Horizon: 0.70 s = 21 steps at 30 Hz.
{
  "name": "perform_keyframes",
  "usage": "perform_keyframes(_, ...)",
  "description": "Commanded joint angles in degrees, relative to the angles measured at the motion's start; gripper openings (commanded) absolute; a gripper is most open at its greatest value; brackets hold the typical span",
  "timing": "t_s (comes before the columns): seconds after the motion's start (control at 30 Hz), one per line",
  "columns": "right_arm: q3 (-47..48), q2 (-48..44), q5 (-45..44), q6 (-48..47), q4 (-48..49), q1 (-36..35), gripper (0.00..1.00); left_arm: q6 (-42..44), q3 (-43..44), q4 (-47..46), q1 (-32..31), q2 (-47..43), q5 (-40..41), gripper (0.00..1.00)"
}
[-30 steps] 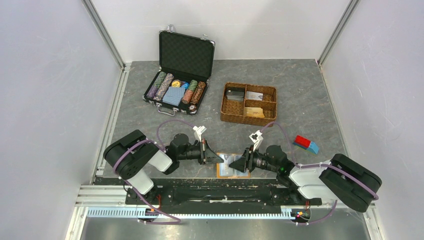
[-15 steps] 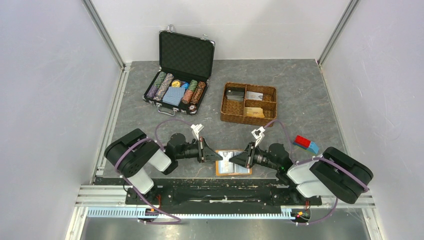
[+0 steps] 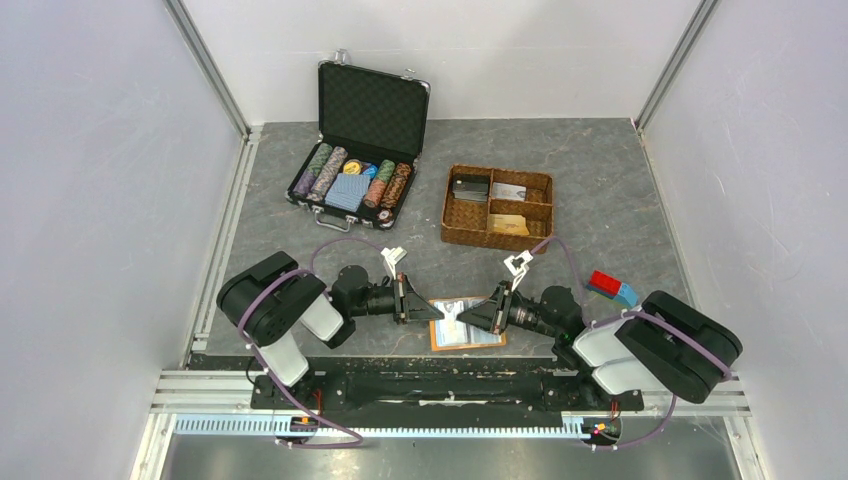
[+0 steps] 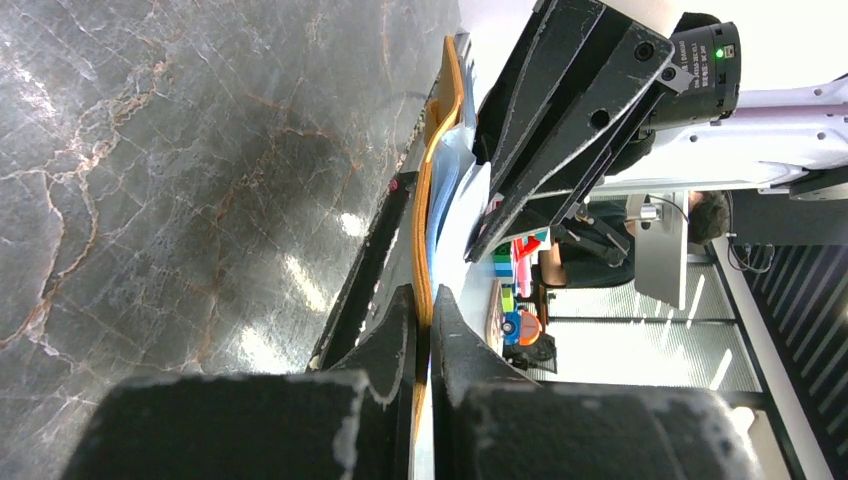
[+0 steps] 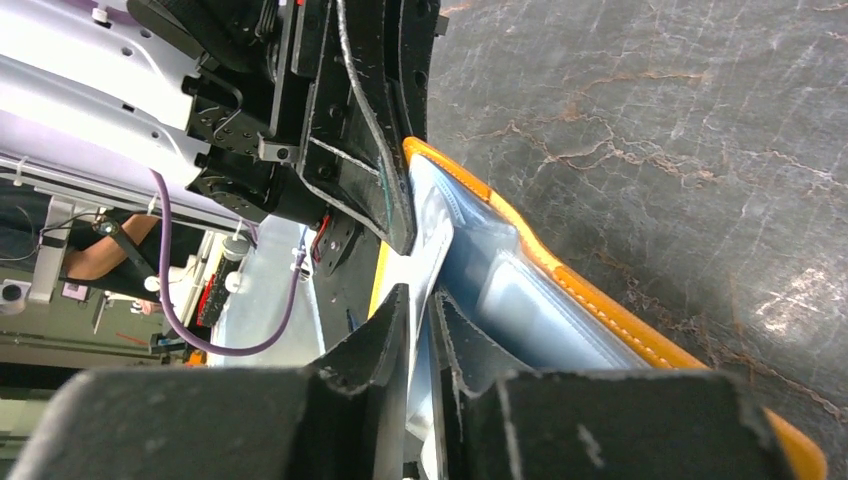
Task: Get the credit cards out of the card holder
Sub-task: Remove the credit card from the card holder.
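The orange-tan card holder (image 3: 478,334) is held open above the table's near edge, its pale blue sleeves up. My left gripper (image 3: 438,313) is shut on its orange cover at the left edge; the left wrist view shows the cover (image 4: 441,150) edge-on between the jaws of that gripper (image 4: 426,300). My right gripper (image 3: 466,320) comes in from the right and is shut on a thin pale sheet (image 5: 432,262) standing up from the sleeves (image 5: 520,300). I cannot tell whether that sheet is a card or a sleeve. An orange-yellow credit card (image 3: 508,224) lies in the basket.
A brown woven divided basket (image 3: 497,206) stands behind the holder with a dark item and a pale card in it. An open black case (image 3: 360,140) with chips and blue playing cards is at the back left. A red-and-blue block (image 3: 612,287) lies at the right.
Both grippers and the card holder have shifted slightly away from the near edge. The right arm has drawn in and risen, and the holder now sits a little tilted.
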<state>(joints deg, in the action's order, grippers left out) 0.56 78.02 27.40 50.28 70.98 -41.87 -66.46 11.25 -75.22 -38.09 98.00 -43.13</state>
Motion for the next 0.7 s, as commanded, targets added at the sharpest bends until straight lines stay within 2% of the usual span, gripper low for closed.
perform_keyframes(0.0, -8.56, 0.34, 3.90, 2.14, 14.14, -0.19, 0.04, -1.10, 1.23, -0.69, -0.67, 0.98, -1.16, 0.02)
perform_keyframes(0.1, -9.20, 1.20, 4.49, 3.42, 16.78, 0.45, 0.01, -0.32, 1.19, 0.19, -0.48, 0.89, -1.34, 0.02)
perform_keyframes(0.27, -10.56, 2.07, 5.07, 3.99, 18.45, 1.69, 0.04, 0.94, 1.23, 1.44, 0.28, 1.23, -2.12, 0.02)
perform_keyframes(0.33, -10.99, 2.81, 5.30, 4.74, 20.31, 1.78, 0.15, 1.06, 1.31, 1.44, 0.30, 1.45, -2.38, 0.02)
perform_keyframes(0.37, -11.13, 3.08, 5.31, 5.27, 20.98, 1.79, 0.17, 1.01, 1.38, 1.40, 0.29, 1.50, -2.44, 0.02)
perform_keyframes(0.47, -10.71, 4.26, 5.78, 5.66, 21.69, 1.75, 0.00, 0.77, 1.65, 1.14, 0.32, 1.58, -2.72, 0.02)
perform_keyframes(0.6, -11.28, 6.69, 6.00, 7.35, 25.83, 1.93, 0.00, 0.56, 1.63, 1.13, 0.37, 1.37, -2.92, 0.02)
perform_keyframes(0.67, -11.83, 7.89, 6.00, 8.28, 28.11, 2.17, 0.04, 0.58, 1.38, 1.21, 0.68, 1.31, -2.83, 0.07)
